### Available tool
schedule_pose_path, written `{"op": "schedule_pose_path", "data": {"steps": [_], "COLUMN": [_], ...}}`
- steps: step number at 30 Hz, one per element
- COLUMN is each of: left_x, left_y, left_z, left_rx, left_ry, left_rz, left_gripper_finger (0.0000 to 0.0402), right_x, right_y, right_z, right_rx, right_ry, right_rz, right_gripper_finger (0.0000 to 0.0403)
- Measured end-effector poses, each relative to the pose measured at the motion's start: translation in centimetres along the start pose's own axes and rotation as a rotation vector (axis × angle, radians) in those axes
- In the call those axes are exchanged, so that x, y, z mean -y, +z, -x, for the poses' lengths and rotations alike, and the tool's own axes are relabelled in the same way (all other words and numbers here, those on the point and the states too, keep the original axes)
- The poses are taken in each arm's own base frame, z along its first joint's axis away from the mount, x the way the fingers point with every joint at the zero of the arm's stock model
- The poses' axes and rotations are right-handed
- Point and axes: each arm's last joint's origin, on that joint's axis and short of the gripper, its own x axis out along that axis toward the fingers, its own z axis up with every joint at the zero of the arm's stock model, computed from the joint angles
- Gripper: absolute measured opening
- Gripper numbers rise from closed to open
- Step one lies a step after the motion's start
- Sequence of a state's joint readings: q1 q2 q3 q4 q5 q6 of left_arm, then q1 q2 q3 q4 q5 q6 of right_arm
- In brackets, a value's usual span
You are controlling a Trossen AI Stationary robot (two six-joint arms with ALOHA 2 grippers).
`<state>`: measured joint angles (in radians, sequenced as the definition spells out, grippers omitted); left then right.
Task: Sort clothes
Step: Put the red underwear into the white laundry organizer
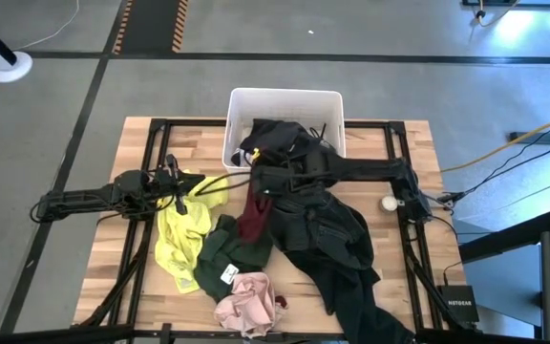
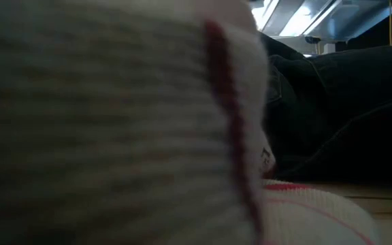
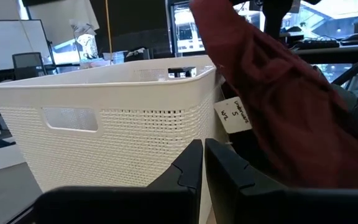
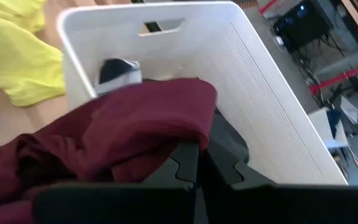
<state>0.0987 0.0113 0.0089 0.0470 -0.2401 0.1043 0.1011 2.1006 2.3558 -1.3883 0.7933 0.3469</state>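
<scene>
My right gripper [image 1: 262, 182] is shut on a maroon garment [image 1: 253, 216] just in front of the white bin [image 1: 285, 97], which holds black clothes [image 1: 280, 139]. The garment also shows in the left wrist view [image 3: 272, 81], with a white tag [image 3: 232, 116]. My left gripper [image 1: 183, 194] is shut and empty above the yellow top [image 1: 183, 234]; its fingers [image 3: 191, 163] point at the bin [image 3: 104, 124]. Dark jeans [image 1: 337, 244], a dark green shirt [image 1: 225, 253] and a pink piece [image 1: 246, 301] lie on the table. My right gripper pinches the maroon garment by a bunched upper part [image 4: 166, 124] between its two fingers; the cloth drapes over the fingers [image 4: 188, 155] and hides how many layers they have. The garment hangs slack below the gripper, its lower end [image 1: 251, 232] on the clothes pile.
The wooden table [image 1: 409, 153] has a dark frame along its edges. A small white ball [image 1: 389, 203] lies by the right arm. In the low view a light striped piece [image 2: 114, 122] fills the picture close up, with dark jeans [image 2: 339, 116] behind it.
</scene>
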Motion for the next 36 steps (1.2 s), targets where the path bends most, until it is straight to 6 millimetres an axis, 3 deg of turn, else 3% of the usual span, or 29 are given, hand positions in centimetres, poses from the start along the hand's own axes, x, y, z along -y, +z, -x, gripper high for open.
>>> {"op": "schedule_pose_path", "data": {"steps": [15, 22, 29, 36], "left_x": [0.0, 0.0, 0.0, 0.0], "left_y": [0.0, 0.0, 0.0, 0.0], "left_z": [0.0, 0.0, 0.0, 0.0], "left_rx": [0.0, -0.001, 0.0, 0.0], "left_ry": [0.0, 0.0, 0.0, 0.0], "left_rz": [0.018, 0.016, -0.007, -0.017], "left_gripper_finger": [0.0013, 0.0013, 0.0013, 0.0013], "right_x": [2.9, 6.1, 10.5, 14.9], "right_y": [0.2, 0.5, 1.7, 2.1], "right_z": [-2.7, -4.3, -2.3, 2.3], "right_rx": [-0.087, -0.079, 0.05, 0.217], "right_ry": [-0.036, -0.26, -0.325, -0.37], "right_rz": [-0.05, -0.082, -0.225, -0.418], "right_gripper_finger": [0.0014, 0.0014, 0.0014, 0.0014]}}
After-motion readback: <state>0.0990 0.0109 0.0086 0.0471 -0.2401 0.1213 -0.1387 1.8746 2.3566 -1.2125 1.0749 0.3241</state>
